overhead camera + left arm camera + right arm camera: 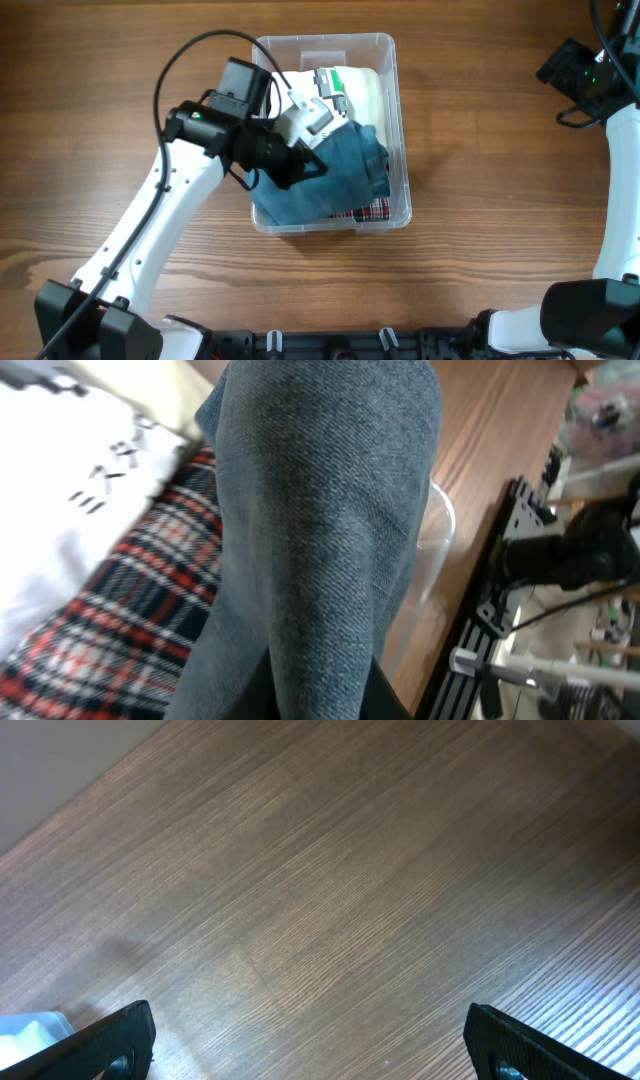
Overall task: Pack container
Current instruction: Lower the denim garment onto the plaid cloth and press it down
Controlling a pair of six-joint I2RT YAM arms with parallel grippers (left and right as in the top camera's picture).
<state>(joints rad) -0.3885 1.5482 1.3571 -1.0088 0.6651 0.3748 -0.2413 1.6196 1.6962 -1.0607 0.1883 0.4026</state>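
**Overhead and wrist views: laying a garment into the bin.** The container (401, 130) stood near the middle of the desk (500, 250), its long side running away from the robot. It already held a pale cloth (365, 95) at the far end and a plaid cloth (372, 210) at the near end. A denim garment (345, 165) lay draped across both.

The left tool (312, 165) reached in over the container's left wall. Its jaws were nearly closed on a fold of the denim, which filled the middle of the left wrist view and hid the fingers. The right tool (310, 1042) was parked over bare desk at the far right, well apart from the container. Its jaws stood fully apart and held nothing.

The step in hand appeared to be setting the denim down. To do it well, the left tool should lower the held fold until it rests on the cloths beneath, then let go. Releasing from a height would probably let the fabric bunch. In the overhead view the denim reached the left and near walls, and whether any hung over the rim could not be told. Any fabric lying over the rim should be tucked inside. A straight upward withdrawal would reduce the chance of snagging the fabric or shifting the light container.
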